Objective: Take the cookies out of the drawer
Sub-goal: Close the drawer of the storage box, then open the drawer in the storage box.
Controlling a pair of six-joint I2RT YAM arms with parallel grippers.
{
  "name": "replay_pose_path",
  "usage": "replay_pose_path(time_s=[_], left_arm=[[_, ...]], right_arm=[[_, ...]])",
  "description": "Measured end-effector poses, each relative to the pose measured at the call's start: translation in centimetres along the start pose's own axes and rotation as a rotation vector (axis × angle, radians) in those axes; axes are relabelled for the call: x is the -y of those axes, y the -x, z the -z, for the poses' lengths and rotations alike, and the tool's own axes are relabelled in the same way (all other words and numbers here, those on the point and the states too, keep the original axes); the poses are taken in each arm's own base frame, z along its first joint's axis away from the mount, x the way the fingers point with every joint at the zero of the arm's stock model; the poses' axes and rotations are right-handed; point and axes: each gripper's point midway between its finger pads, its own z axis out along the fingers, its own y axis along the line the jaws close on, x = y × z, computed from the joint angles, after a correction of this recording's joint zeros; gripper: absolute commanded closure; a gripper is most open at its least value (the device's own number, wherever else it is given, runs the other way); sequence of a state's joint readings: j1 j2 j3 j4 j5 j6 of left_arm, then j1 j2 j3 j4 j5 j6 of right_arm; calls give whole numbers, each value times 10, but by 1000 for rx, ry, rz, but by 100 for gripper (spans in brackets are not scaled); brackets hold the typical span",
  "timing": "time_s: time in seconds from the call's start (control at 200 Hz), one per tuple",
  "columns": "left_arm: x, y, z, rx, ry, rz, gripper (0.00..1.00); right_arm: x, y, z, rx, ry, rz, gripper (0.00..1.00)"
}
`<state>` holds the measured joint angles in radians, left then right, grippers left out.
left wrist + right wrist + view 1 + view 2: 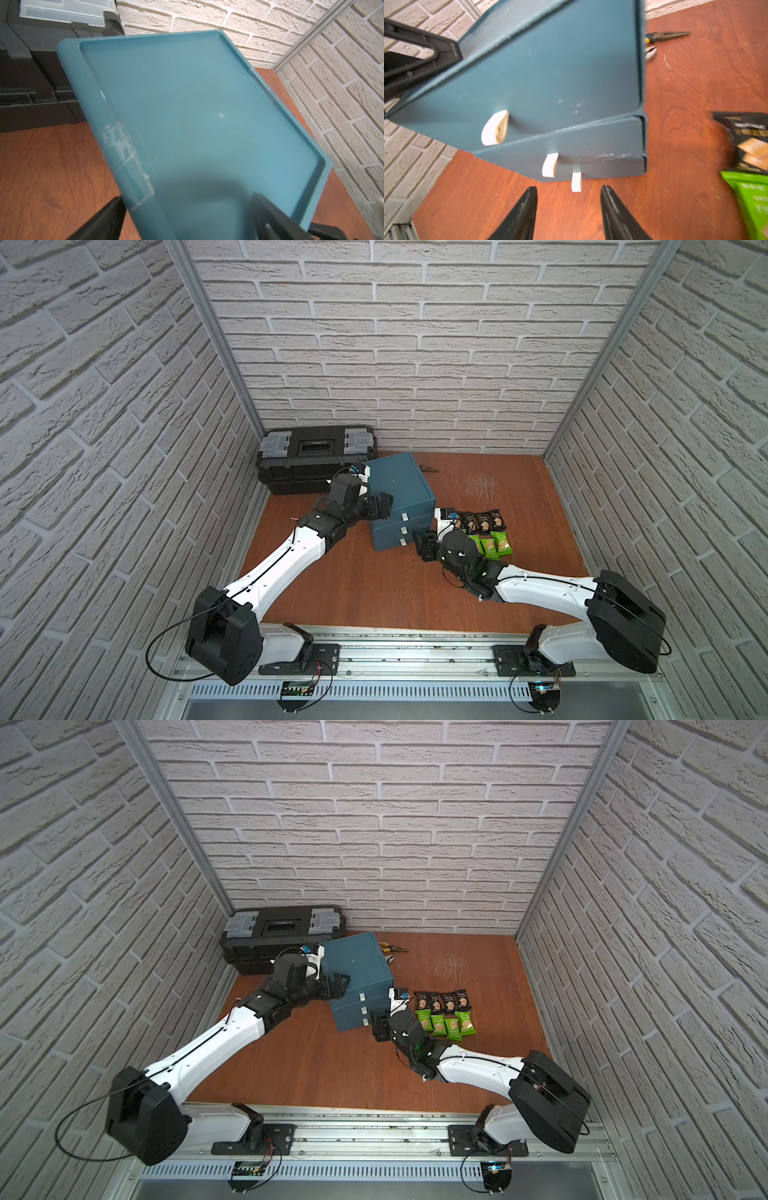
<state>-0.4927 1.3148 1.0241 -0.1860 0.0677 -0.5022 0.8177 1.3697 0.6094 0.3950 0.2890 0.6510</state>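
The cookies lie on the wooden floor right of the blue drawer cabinet point(395, 485): a row of black packets point(482, 521) and, nearer me, a row of green packets point(494, 545). The same black packets point(442, 1001) and green packets point(451, 1025) show in both top views. All three drawers look pushed in. My right gripper point(569, 188) is open, low at the cabinet's front, and the bottom drawer's white handle point(576, 182) sits just ahead of its tips, untouched. My left gripper point(187, 196) stands wide open astride the cabinet's top edge, one finger over the top, one down the side.
A black toolbox point(316, 458) stands against the back wall, left of the cabinet. Yellow-handled pliers point(392, 947) lie behind the cabinet, with a second tool point(650, 53) beside them. Brick-patterned walls close in three sides. Bare floor point(374, 589) lies in front.
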Motion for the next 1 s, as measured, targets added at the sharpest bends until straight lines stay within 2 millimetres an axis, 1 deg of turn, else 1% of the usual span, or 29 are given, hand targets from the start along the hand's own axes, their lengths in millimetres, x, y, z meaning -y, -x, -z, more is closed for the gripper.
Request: replay_pose_path(time_s=[0.065,0.13,0.255,0.31,0.345,0.445,0.59,0.8,1.0], left_arm=[[0,0,0,0,0,0,1],[0,0,0,0,0,0,2],[0,0,0,0,0,0,2],[0,0,0,0,0,0,1],[0,0,0,0,0,0,1],[0,0,0,0,0,0,1],[0,0,0,0,0,0,2],[0,0,0,0,0,0,1],[0,0,0,0,2,0,2]], right_arm=[[8,-14,0,-39,-4,-4,39],[17,-36,-2,-99,2,-17,38],[32,-78,-17,-226,14,-62,38],[34,-90,-24,-256,24,-82,38],[35,-94,-28,-264,32,-98,38],[33,-95,-37,-254,67,-144,39],[30,-86,-50,-217,108,-187,40],[18,-73,-74,-172,162,-227,42],[24,-86,-84,-183,156,-255,47]])
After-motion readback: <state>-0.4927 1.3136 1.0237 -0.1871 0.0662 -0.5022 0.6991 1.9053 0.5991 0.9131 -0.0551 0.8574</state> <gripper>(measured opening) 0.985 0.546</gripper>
